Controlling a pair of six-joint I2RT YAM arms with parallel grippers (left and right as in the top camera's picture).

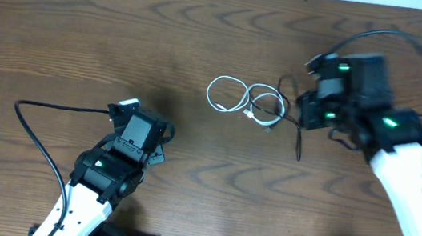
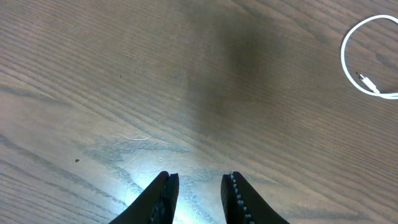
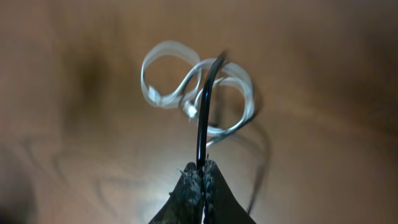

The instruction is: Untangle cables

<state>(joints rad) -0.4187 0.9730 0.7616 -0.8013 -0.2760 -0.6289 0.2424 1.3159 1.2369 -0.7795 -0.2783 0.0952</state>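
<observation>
Just right of the white cable (image 1: 248, 98), the right gripper (image 3: 200, 169) is pinching a black cable (image 3: 204, 106). Its jaws are clamped tight on it, and the cord is running up out of the fingertips and across the white loops. So I'm reading this as the pull-apart step, grabbing the black one to drag it clear. The next move is probably calling for a slow pull away from the white cable, while checking that the white loops aren't getting dragged too. The two seem to be crossing by its right loop. The wrist view is too blurry to say if they're actually knotted.

The white cable is lying flat on the table (image 1: 85, 22) in a loose figure-eight, with a small plug end by the right loop. The black one is thin and trailing off to its lower right. The left gripper (image 2: 199, 183), well off to the white cable's lower left, is hanging over bare wood with jaws partly apart and gripping nothing.
</observation>
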